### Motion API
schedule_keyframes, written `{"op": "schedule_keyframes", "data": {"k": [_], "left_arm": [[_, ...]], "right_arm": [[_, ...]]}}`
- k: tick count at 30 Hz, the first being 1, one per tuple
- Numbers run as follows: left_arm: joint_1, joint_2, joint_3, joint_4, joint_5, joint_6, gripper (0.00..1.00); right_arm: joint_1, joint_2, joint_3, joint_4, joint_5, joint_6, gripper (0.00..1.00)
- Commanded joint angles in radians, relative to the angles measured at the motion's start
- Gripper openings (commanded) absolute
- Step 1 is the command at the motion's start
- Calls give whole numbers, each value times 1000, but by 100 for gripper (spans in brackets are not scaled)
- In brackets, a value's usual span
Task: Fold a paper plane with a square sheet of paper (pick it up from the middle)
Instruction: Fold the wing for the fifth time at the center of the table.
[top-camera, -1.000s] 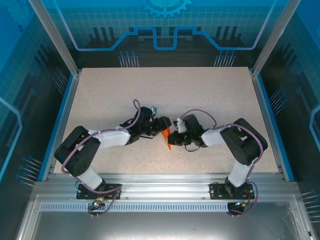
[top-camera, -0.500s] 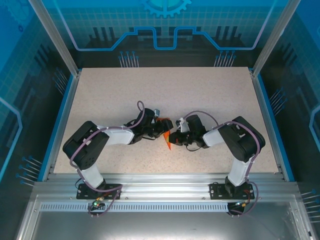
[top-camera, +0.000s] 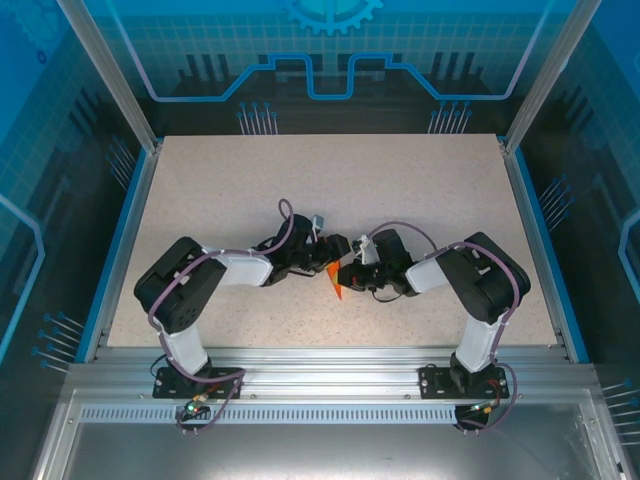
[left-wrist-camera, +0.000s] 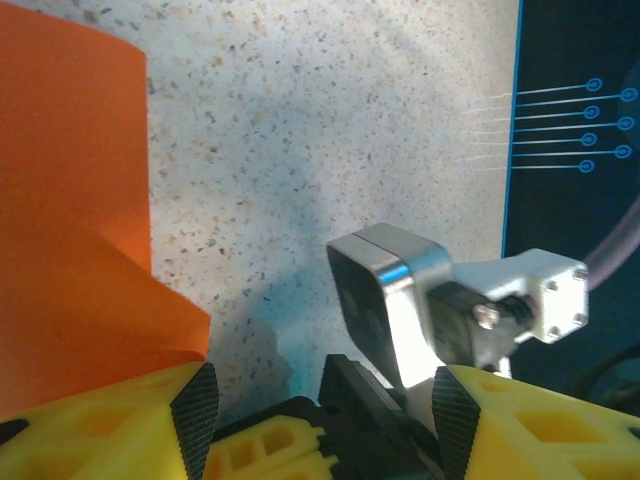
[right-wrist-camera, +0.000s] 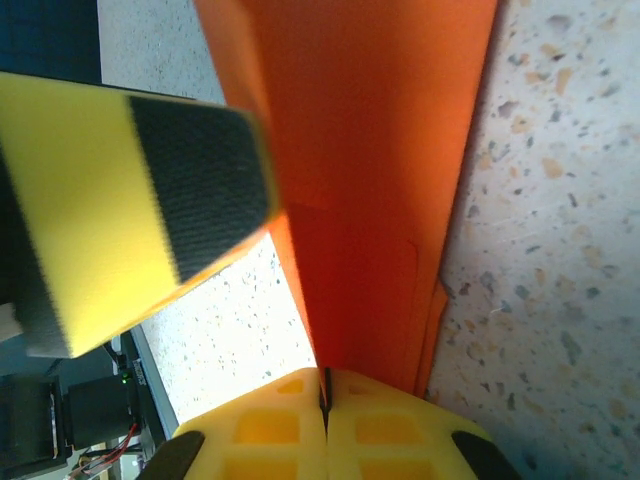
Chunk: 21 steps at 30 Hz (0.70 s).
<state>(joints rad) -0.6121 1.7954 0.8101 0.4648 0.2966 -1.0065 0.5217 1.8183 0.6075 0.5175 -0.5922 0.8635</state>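
Now: right jaws pressed together, pinching folded orange paper (right-wrist-camera: 370, 150); left jaws spread, paper just beside them.

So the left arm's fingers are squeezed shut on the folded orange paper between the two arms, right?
No, it is the right arm's fingers that are squeezed shut on the folded orange paper, as the right wrist view shows. The left arm's fingers stand open beside it. The rest is right.
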Motion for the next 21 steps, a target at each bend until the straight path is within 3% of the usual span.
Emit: {"op": "schedule_keyframes", "data": {"k": [1,14,21], "left_arm": [[5,38,20,25,2,20,62],[6,81,13,25,-11,39,62],[5,87,11,39,-4,35,62]], "right_arm": [[-13,21,-14,-20,23,8,6],[-13,-101,-48,-106,82,19,16],[-6,-108,-23,-190,98,-13,12]]}}
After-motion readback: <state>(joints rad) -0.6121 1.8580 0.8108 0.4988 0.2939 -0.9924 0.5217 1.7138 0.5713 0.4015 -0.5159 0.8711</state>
